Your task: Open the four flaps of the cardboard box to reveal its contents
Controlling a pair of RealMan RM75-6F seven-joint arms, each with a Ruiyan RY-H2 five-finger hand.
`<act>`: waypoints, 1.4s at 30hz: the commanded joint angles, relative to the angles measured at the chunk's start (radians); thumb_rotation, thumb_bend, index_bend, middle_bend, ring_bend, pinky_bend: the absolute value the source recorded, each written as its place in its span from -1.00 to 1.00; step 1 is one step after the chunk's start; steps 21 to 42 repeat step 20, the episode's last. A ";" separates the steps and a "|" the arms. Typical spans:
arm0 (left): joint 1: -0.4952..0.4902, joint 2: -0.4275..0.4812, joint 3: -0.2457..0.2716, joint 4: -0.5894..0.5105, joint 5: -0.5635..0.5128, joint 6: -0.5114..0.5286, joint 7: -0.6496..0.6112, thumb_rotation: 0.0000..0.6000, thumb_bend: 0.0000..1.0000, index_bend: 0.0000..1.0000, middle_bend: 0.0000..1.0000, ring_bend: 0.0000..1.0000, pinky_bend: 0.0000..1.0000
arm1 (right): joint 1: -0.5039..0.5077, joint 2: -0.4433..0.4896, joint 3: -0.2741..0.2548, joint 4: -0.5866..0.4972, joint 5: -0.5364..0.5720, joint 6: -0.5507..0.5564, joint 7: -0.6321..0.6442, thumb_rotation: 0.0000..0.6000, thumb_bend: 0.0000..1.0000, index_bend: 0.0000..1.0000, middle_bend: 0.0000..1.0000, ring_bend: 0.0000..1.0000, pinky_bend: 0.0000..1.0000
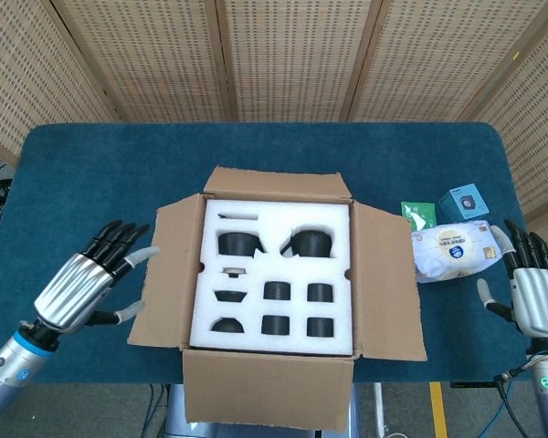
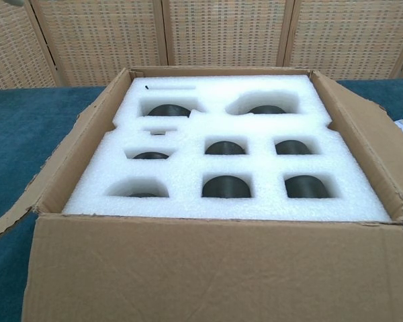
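Cardboard box at centre of blue table, all four flaps folded outward. White foam insert exposed, dark items seated in cutouts. Left hand holds nothing, fingers spread, tips just short of box's left flap, not touching. Right hand likewise holds nothing, fingers extended, tips just beside white packet. Beyond packet from those fingertips: small teal box, green sachet.
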 commanded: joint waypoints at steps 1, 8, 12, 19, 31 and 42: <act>0.075 -0.070 0.014 0.072 -0.037 0.085 0.045 0.68 -0.44 -0.70 -1.00 -1.00 -1.00 | -0.004 -0.011 -0.005 0.013 -0.003 0.005 -0.005 1.00 -0.07 -1.00 -1.00 -1.00 -1.00; 0.172 -0.114 0.036 0.138 -0.091 0.178 0.031 0.67 -0.44 -0.70 -1.00 -1.00 -1.00 | -0.015 -0.030 -0.018 0.026 -0.018 0.024 -0.030 1.00 -0.07 -1.00 -1.00 -1.00 -1.00; 0.217 -0.120 0.049 0.150 -0.115 0.209 0.015 0.68 -0.44 -0.70 -1.00 -1.00 -1.00 | -0.021 -0.040 -0.024 0.027 -0.023 0.031 -0.045 1.00 -0.07 -1.00 -1.00 -1.00 -1.00; 0.270 -0.150 0.065 0.165 -0.118 0.246 0.023 0.67 -0.44 -0.70 -1.00 -1.00 -1.00 | -0.027 -0.053 -0.036 0.025 -0.027 0.027 -0.060 1.00 -0.07 -1.00 -1.00 -1.00 -1.00; 0.274 -0.152 0.066 0.166 -0.121 0.247 0.021 0.67 -0.44 -0.70 -1.00 -1.00 -1.00 | -0.028 -0.054 -0.038 0.025 -0.028 0.027 -0.061 1.00 -0.07 -1.00 -1.00 -1.00 -1.00; 0.274 -0.152 0.066 0.166 -0.121 0.247 0.021 0.67 -0.44 -0.70 -1.00 -1.00 -1.00 | -0.028 -0.054 -0.038 0.025 -0.028 0.027 -0.061 1.00 -0.07 -1.00 -1.00 -1.00 -1.00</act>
